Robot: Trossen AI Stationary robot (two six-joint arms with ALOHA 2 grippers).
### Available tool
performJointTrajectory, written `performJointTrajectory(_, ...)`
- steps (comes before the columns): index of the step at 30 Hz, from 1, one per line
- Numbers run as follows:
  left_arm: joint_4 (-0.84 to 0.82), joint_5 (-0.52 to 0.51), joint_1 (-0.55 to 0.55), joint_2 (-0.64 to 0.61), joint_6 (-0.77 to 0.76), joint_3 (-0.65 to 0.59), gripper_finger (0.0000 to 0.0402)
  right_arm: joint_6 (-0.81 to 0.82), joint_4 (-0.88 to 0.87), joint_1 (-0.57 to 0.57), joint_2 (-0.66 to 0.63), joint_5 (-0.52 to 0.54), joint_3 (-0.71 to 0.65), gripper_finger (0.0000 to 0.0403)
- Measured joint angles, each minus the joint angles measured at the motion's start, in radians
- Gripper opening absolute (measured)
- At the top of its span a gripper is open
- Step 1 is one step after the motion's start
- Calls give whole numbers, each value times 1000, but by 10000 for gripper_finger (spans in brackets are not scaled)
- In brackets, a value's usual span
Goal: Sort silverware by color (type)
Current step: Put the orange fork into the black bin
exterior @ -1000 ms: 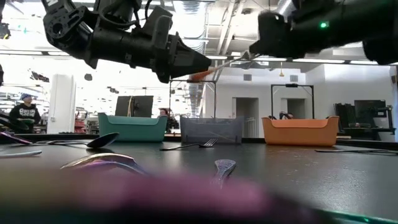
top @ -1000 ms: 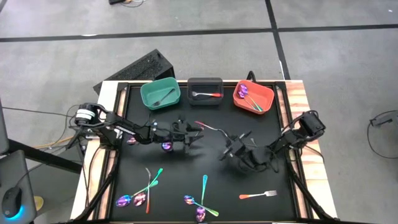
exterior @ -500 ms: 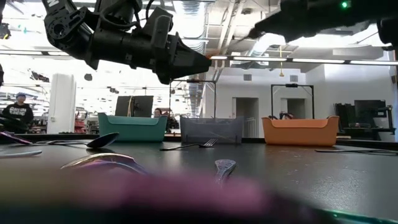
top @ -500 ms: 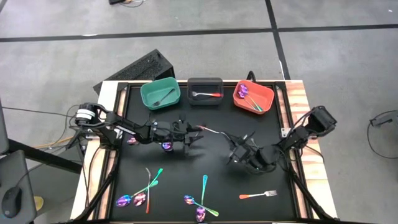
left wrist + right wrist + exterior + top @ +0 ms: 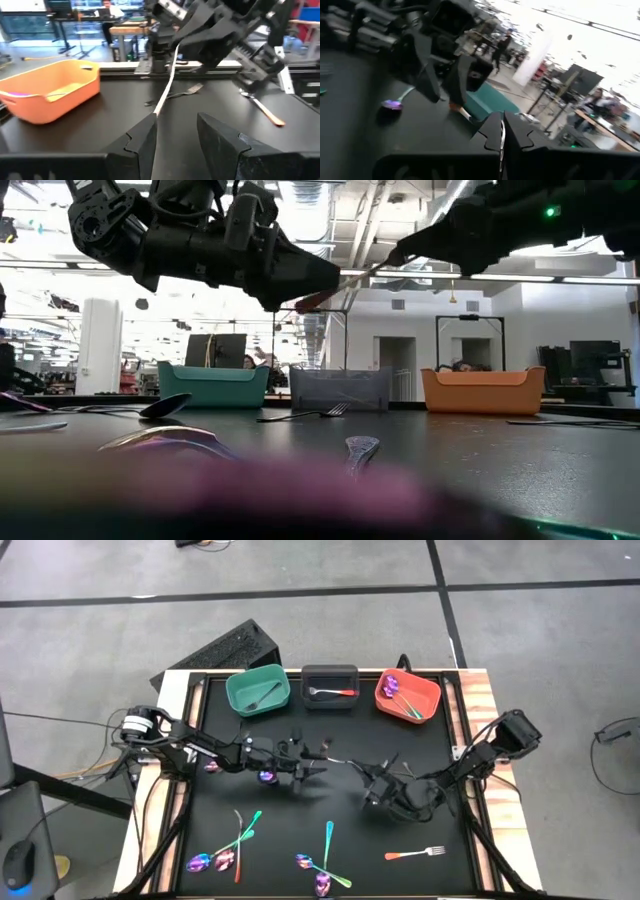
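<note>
my right claw (image 5: 372,772) was clamped on the silver end of an orange-handled fork (image 5: 338,760), held in the air over mid-table. my left claw (image 5: 318,753) stood part open around its orange tip — a handover, i judged, since the dark grey bin (image 5: 329,687) with its matching fork lay nearer my left side.

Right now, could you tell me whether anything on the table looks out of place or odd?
Yes: one utensil hangs in mid-air, spanning the gap between the left gripper and the shut right gripper. Also, the grey bin holds an orange-handled fork, not a grey one.
</note>
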Motion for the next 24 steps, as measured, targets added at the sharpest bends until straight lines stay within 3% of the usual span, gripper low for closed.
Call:
performJointTrajectory(5,6,-15,-3,-1,16,0,135,196,-155,-45,1,-195,4,12)
performJointTrajectory(11,-10,-15,-4,-1,-1,0,135,400,-448,-96,-1,-283,65,11)
performJointTrajectory(17,-45,-15,-4,-1,0,0,135,585,-793,-169,-53,-524,176,10)
performJointTrajectory(24,-118,-11,-4,-1,-21,2,135,710,-1180,-229,-92,-564,329,10)
